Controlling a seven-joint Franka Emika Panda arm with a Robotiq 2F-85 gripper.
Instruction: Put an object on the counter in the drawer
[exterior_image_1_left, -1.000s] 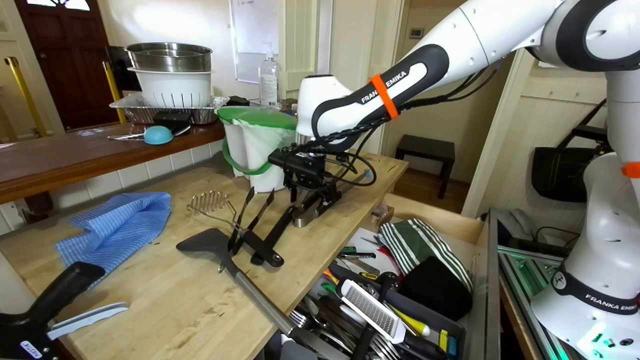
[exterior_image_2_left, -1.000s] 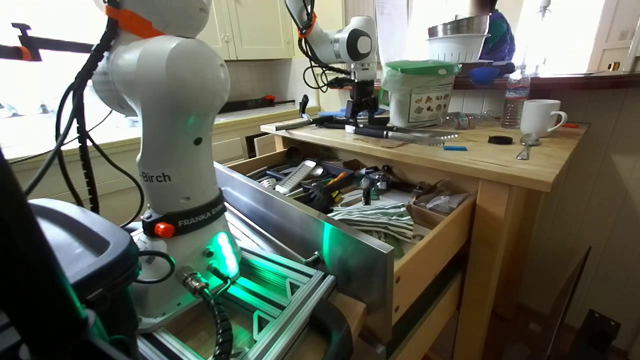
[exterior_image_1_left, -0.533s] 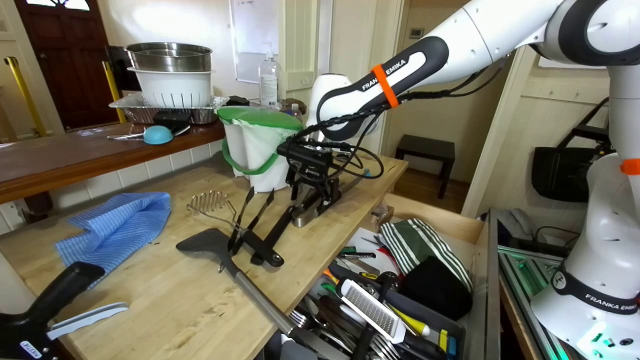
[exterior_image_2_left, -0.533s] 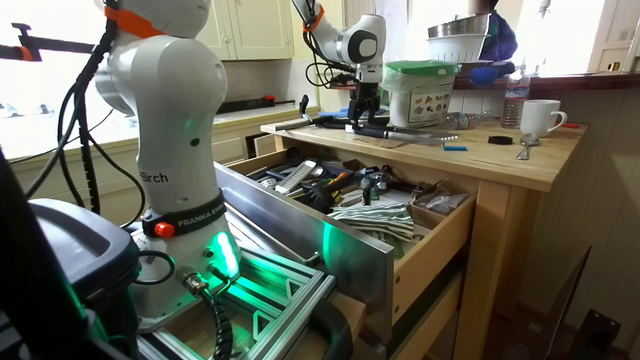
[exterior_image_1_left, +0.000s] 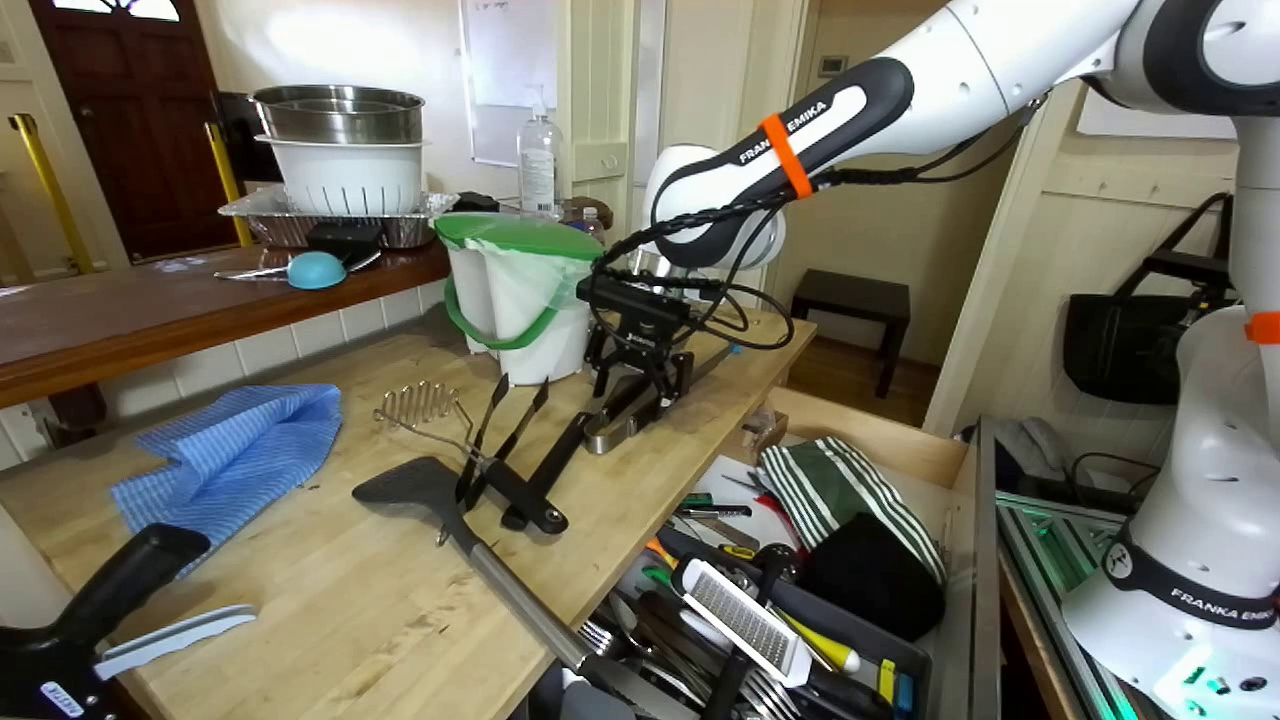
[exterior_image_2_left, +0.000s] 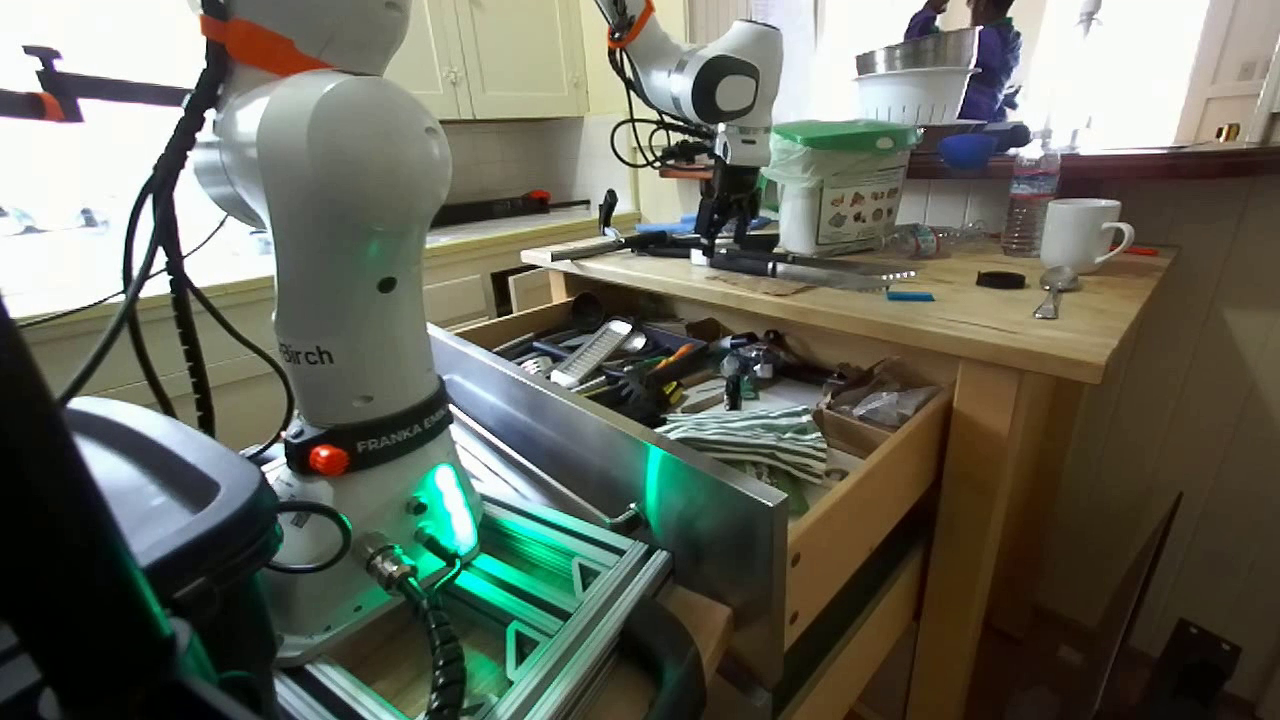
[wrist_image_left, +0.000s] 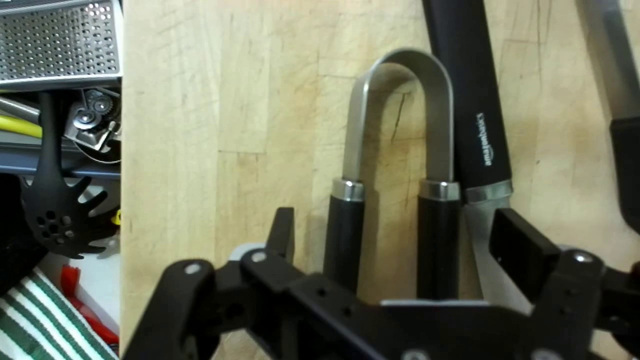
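My gripper (wrist_image_left: 395, 220) is open and low over the counter (wrist_image_left: 175, 125). Its fingers stand either side of tongs (wrist_image_left: 439, 240) with a bent steel bow and two black handles. The handles' lower part is hidden by the gripper, and nothing is pinched. In an exterior view the gripper (exterior_image_1_left: 640, 390) is above the tongs' steel bow (exterior_image_1_left: 603, 440); it also shows low over the counter in an exterior view (exterior_image_2_left: 726, 235). I cannot make out for certain a separate all-black slim utensil on the counter. The drawer (exterior_image_2_left: 870, 510) is pulled open and holds utensils and a green-and-white striped cloth (exterior_image_2_left: 750, 440).
A knife with a black handle (wrist_image_left: 475, 115) lies against the tongs. A masher (exterior_image_1_left: 500, 480), slim black tong arms (exterior_image_1_left: 520, 430) and a spatula (exterior_image_1_left: 415, 490) lie nearby. A green-lidded bin (exterior_image_1_left: 525, 290) stands close behind the gripper. A grater (exterior_image_1_left: 745, 620) lies in the drawer.
My gripper has hardly moved in both exterior views and its tilt has changed slightly. The tongs, other utensils and drawer have not moved.
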